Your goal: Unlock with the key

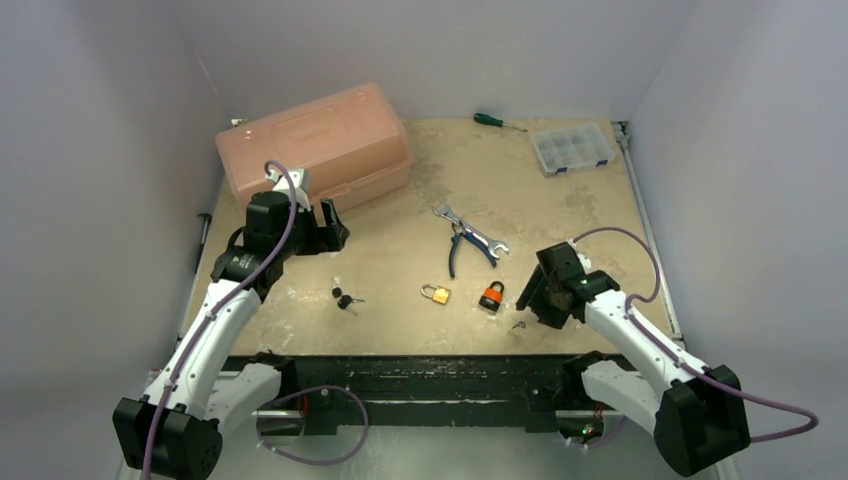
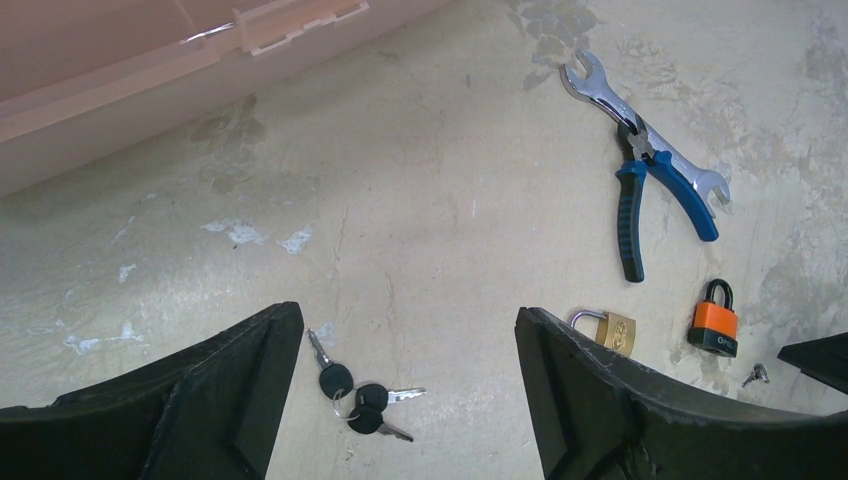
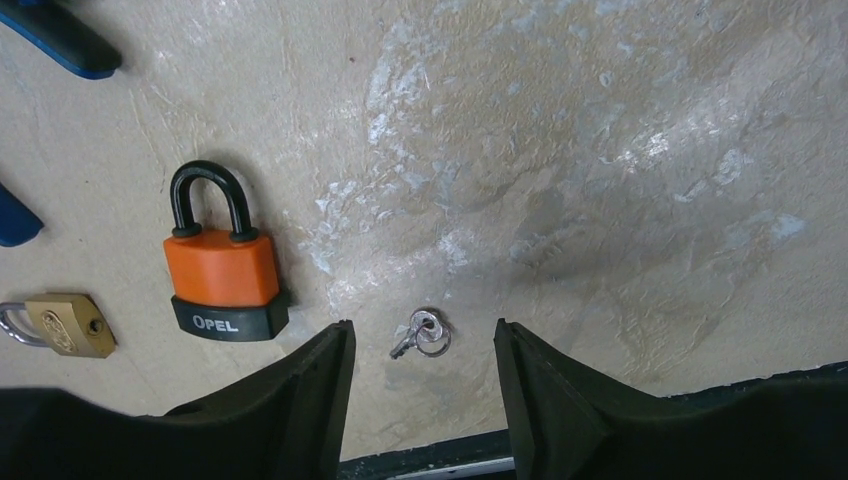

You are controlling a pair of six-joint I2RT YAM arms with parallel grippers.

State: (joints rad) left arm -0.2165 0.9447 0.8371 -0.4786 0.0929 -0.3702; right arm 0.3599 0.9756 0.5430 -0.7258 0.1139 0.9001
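The left gripper (image 2: pixel 408 308) hangs released and empty at the left, with a bunch of black-headed keys (image 2: pixel 355 395) lying on the table (image 1: pixel 400 250) under the gap between its spread fingers. To the right lie a brass padlock (image 2: pixel 612 330) (its marking too small to read), then an orange padlock (image 3: pixel 222 270) lettered OPEL, shackle seated. Right and nearer, a small silver key (image 3: pixel 422 333) on a ring lies between the parted fingers of the right gripper (image 3: pixel 422 326), which are clear of it.
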